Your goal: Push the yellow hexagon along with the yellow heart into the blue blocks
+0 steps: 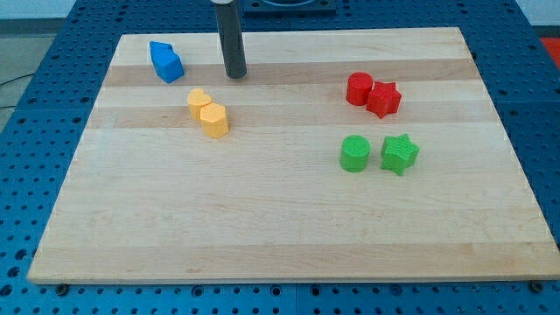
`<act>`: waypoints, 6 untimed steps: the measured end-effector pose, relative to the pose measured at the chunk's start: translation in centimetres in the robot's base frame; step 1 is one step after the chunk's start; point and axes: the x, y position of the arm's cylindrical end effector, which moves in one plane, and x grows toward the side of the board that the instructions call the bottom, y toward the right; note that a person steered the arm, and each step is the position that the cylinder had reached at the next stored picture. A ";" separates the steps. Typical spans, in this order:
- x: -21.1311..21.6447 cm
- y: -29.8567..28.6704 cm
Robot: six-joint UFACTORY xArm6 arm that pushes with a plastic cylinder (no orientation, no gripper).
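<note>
The yellow heart (199,101) and the yellow hexagon (214,119) lie touching each other in the upper left part of the wooden board (262,219). The blue blocks (165,62) sit pressed together near the board's top left corner, up and to the left of the yellow pair. My tip (235,75) rests on the board near its top edge, right of the blue blocks and above and slightly right of the yellow blocks, touching neither.
A red cylinder (359,88) and a red star (384,99) touch at the upper right. A green cylinder (355,153) and a green star (400,154) lie below them. A blue perforated table surrounds the board.
</note>
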 end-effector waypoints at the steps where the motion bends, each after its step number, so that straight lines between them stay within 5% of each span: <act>1: 8.4 4.8; 2: 17.8 3.6; 3: 18.2 2.0; 6: 10.5 -0.7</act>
